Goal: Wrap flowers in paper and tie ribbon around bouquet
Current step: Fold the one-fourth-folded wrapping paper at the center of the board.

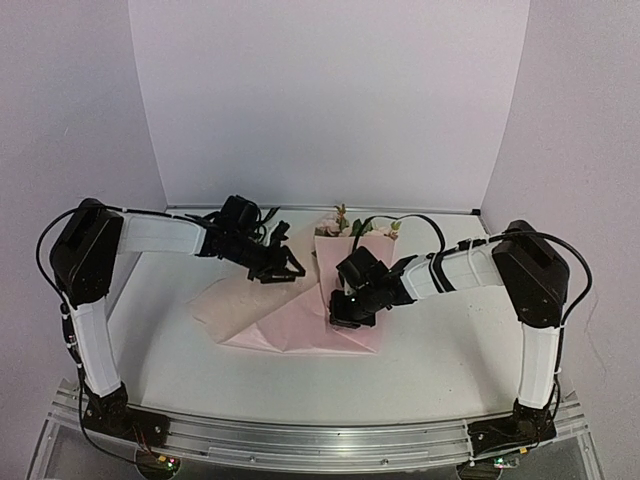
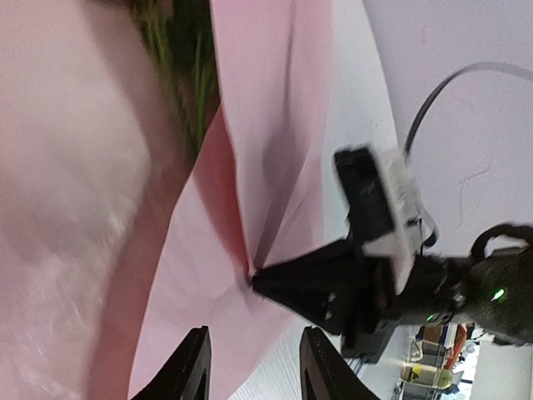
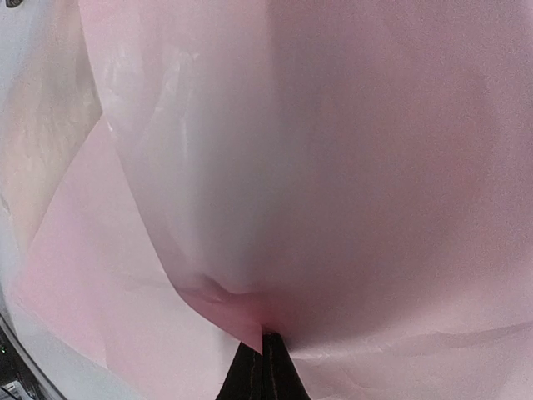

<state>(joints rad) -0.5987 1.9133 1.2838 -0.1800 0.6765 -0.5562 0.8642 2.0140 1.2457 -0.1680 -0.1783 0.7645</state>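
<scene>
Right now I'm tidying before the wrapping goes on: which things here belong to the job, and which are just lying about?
Job: flowers, pink paper, right pincer shut on it, left pincer open.
Just there: white table, white backdrop.

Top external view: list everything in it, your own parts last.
paper: one sheet, light pink, mid-table, right part lifted around the flowers
flowers: one bunch, pink-cream with green leaves, at the paper's far edge
table: one, white, under everything
backdrop: white panels, behind and at both sides
rail: one, silver, near edge
left arm: white and black
right arm: white and black
left claw: black, open, over the paper
right claw: black, shut on the paper
</scene>
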